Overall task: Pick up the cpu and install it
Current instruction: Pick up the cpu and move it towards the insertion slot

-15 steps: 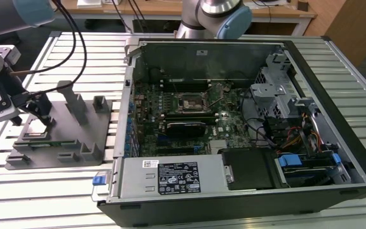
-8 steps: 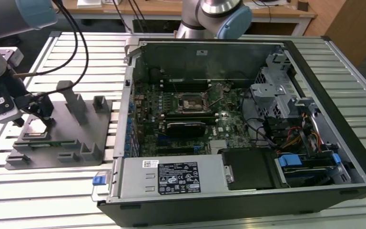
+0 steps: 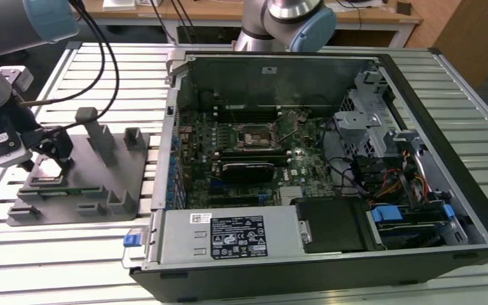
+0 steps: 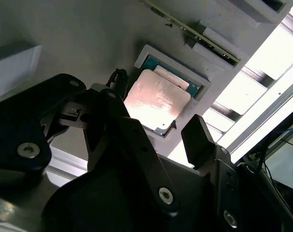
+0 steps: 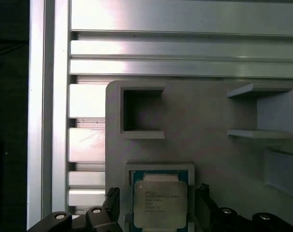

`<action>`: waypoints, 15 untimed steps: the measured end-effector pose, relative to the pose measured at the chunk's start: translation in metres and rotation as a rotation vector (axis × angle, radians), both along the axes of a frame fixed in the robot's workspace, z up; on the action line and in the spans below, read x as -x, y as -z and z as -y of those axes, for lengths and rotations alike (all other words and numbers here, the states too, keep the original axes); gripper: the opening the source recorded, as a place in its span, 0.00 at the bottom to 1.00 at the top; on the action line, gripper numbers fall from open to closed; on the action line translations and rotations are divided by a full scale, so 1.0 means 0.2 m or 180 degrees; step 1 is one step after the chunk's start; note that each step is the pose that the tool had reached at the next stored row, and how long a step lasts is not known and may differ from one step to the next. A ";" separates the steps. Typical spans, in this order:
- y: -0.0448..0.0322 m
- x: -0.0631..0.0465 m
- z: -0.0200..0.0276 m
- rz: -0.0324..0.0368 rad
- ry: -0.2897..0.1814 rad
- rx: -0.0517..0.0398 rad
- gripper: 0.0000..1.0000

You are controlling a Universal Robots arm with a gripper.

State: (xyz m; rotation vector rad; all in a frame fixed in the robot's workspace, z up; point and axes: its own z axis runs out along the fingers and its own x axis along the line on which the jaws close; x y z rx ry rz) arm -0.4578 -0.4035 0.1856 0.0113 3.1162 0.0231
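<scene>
- The gripper is part open and holds nothing. In the second wrist view its two dark fingers stand one to each side of the chip, with a gap showing at each.
- The cpu lies flat, silver top up, directly below the gripper and between the fingers. It is close to square, so no long axis can be made out. Two opposite edges face the fingers, and the chip looks roughly centred between them.
- The cpu sits in a shallow framed recess whose rim runs parallel to its edges. The fingers appear to sit outside that rim. Whether they touch the fixture cannot be told.
- The recess belongs to a grey fixture plate with other pockets and brackets. The plate rests on a slatted metal table.
- Judgement: the pick is not yet made, and the chip is unlifted in its seat.
- The open computer case stands at the exterior view's right. Its motherboard socket lies well apart from the cpu.
</scene>
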 end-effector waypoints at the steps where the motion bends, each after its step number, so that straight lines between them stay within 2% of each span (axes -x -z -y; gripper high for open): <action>1: 0.002 0.00 0.001 0.0000 0.0002 0.0003 0.72; 7: 0.006 0.00 0.006 0.0000 0.0003 0.0008 0.70; 8: 0.005 0.00 0.006 0.0000 0.0003 0.0008 0.64; 13: 0.005 0.00 0.011 0.0000 0.0003 0.0008 0.64; 14: 0.005 0.00 0.011 0.0000 0.0003 0.0008 0.62; 15: 0.005 0.00 0.011 0.0000 0.0003 0.0008 0.56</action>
